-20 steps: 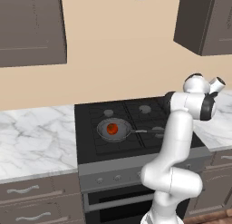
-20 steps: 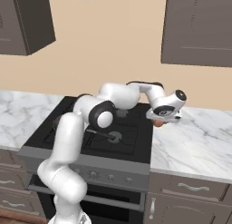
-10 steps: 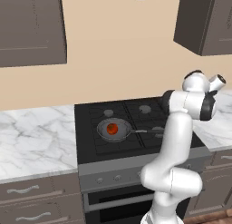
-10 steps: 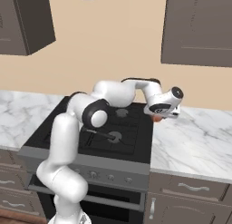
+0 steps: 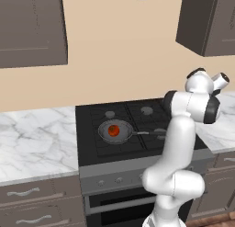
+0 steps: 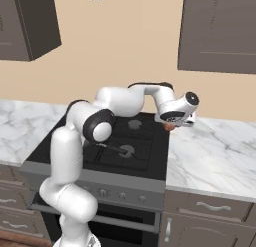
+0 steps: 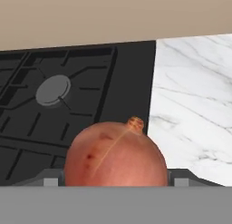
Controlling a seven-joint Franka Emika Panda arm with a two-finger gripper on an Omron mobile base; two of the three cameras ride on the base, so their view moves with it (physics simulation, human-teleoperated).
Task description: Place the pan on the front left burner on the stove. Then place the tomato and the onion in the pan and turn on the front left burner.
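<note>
Currently the pan (image 5: 114, 132) is seen on the front left burner of the stove (image 5: 89, 148), with its thin handle (image 5: 141, 133) pointed to the right. Inside the pan the tomato (image 5: 114, 130) is lying, near the middle.

The onion (image 7: 115, 158) is found between the two fingers of the gripper (image 6: 176, 125), as the hand view shows: it fills the space between the finger tips (image 7: 50, 180), and a small stem end is turned upward. The jaws are kept wide apart, with one finger on each side of the onion, so the onion is clamped by them. In the right base view a small piece of the onion (image 6: 170, 127) is visible under the white hand, at the right edge of the stove, close to the marble counter (image 6: 220, 151). Whether the onion is touching the surface below cannot be told.

Behind the onion, in the hand view, a grey burner cap (image 7: 53, 90) with black grate prongs is seen, and the white marble is lying to the right of the black cooktop.

In the left base view the arm is bent to the right side of the stove, well apart from the pan.
</note>
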